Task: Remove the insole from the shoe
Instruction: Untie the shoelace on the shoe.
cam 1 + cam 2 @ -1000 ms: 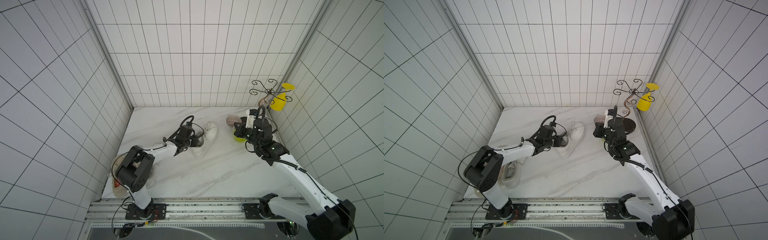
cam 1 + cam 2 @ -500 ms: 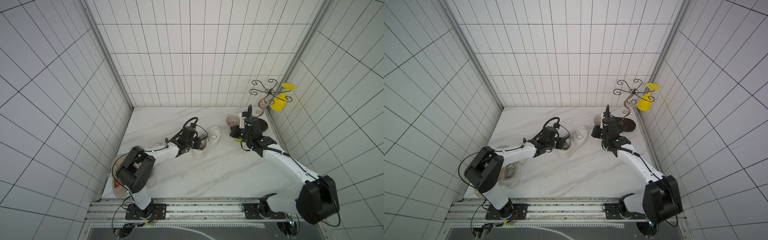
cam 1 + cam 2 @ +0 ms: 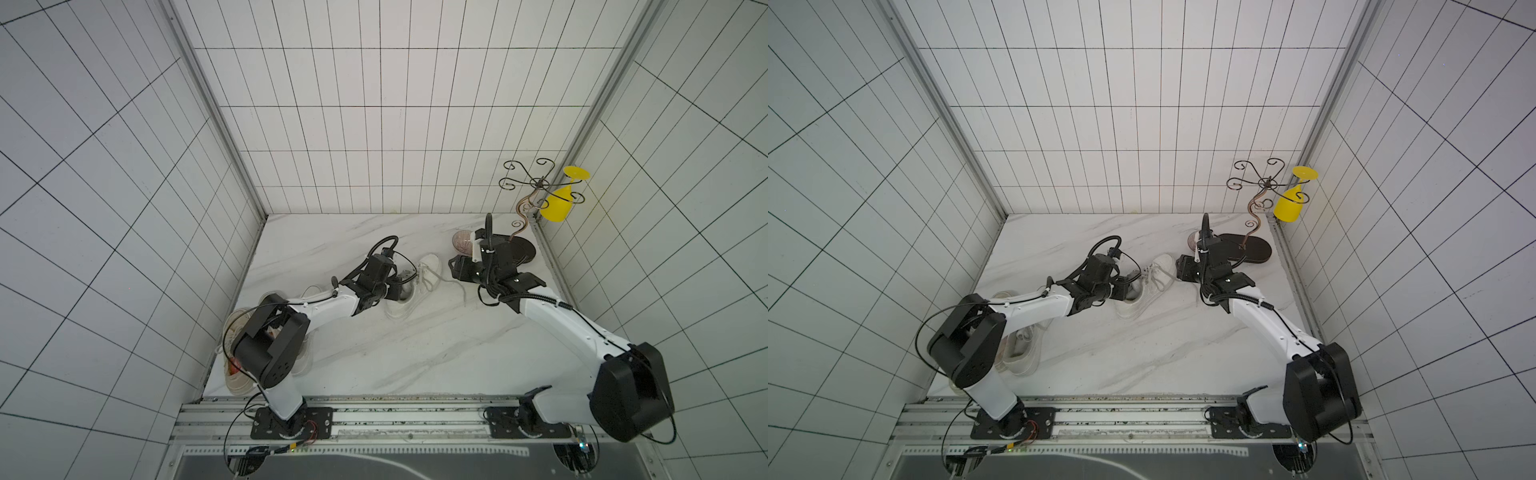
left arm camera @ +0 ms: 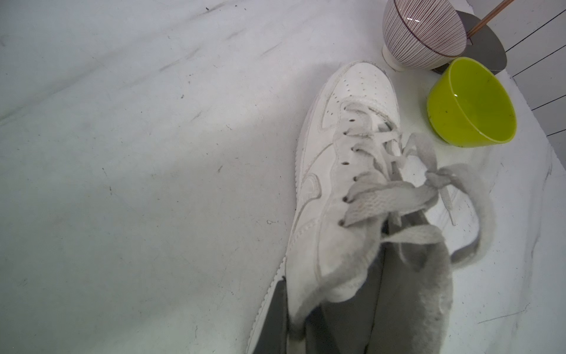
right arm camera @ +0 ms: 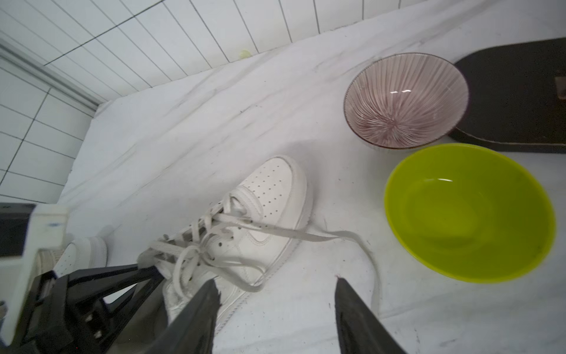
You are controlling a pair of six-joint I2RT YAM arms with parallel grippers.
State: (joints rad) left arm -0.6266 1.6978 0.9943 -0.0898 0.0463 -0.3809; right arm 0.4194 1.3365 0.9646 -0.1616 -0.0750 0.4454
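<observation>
A white lace-up shoe (image 3: 420,286) (image 3: 1152,286) lies mid-table, toe towards the back right. My left gripper (image 3: 395,287) (image 3: 1126,287) (image 4: 294,318) is shut on the shoe's (image 4: 337,171) side wall at the opening, one finger outside and one inside. Grey lining shows inside the opening, but I cannot make out the insole. My right gripper (image 3: 455,268) (image 3: 1181,270) (image 5: 275,282) stands open well above the table beside the shoe's (image 5: 266,211) laces, with nothing between its fingers. A loose lace trails over the table there.
A lime-green bowl (image 5: 468,214) (image 4: 471,104) and a striped bowl (image 5: 404,98) (image 3: 461,242) sit just past the toe. Behind them stands a wire stand (image 3: 528,191) on a dark base, with a yellow glass (image 3: 559,203) hanging. More shoes (image 3: 237,361) lie at the left wall.
My right gripper has gone from shut to open and moved left, closer to the shoe's toe. The left gripper keeps its hold and the shoe has barely shifted.
</observation>
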